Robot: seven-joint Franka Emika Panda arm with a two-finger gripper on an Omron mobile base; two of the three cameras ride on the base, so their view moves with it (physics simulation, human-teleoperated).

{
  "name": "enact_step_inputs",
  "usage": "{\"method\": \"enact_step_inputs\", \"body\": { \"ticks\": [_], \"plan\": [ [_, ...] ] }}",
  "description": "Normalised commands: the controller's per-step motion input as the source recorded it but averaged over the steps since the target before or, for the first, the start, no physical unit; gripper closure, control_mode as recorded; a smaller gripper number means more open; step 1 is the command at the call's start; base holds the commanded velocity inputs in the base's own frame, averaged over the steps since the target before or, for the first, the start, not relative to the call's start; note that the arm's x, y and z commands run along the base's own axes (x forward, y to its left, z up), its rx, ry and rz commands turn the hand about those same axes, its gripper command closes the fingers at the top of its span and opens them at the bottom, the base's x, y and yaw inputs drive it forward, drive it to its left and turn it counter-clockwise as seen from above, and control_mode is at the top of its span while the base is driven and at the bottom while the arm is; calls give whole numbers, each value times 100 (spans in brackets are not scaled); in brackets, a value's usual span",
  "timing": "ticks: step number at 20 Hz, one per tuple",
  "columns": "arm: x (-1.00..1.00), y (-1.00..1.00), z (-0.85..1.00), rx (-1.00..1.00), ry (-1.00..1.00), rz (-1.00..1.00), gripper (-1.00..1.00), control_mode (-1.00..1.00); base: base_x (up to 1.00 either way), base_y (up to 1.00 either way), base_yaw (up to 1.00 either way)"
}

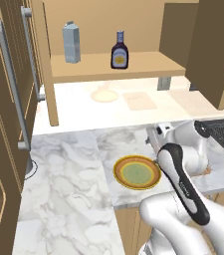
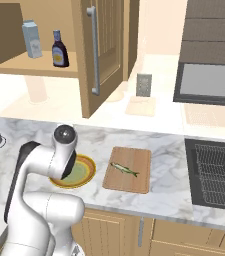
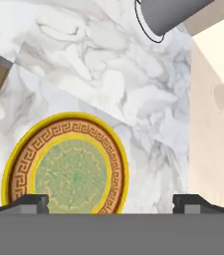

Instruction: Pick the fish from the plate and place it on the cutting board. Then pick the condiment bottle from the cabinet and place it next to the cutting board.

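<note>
Gripper [image 3: 111, 201] spread wide above the plate [image 3: 117, 164] — fish [image 2: 124, 169] on the cutting board [image 2: 134, 185].

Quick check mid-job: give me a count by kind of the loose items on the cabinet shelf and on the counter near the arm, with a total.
Bottles: 1, the condiment bottle on the cabinet shelf
Cartons: 1, the carton beside it
Plates: 1, the plate, nothing on it
Cutting boards: 1, the cutting board
Fish: 1, the fish on the board
Total: 5

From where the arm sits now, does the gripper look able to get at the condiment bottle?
Probably yes: the condiment bottle stands on the open cabinet shelf, front unblocked, carton apart. The open gripper must rise from over the plate.
</note>
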Motion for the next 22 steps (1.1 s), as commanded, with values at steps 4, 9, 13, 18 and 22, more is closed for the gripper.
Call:
{"method": "enact_step_inputs", "body": {
  "ticks": [4, 9, 13, 18, 22],
  "plan": [
    [-28, 40, -43, 27, 9, 13, -100, -100, 0, 0, 0],
    [-24, 38, -34, 28, 2, 10, -100, -100, 0, 0, 0],
    [-20, 45, -17, 26, 0, 6, -100, -100, 0, 0, 0],
    [-20, 54, -3, 22, 0, 3, -100, -100, 0, 0, 0],
    [-26, 55, 0, 15, 2, 1, -100, -100, 0, 0, 0]
  ]
}}
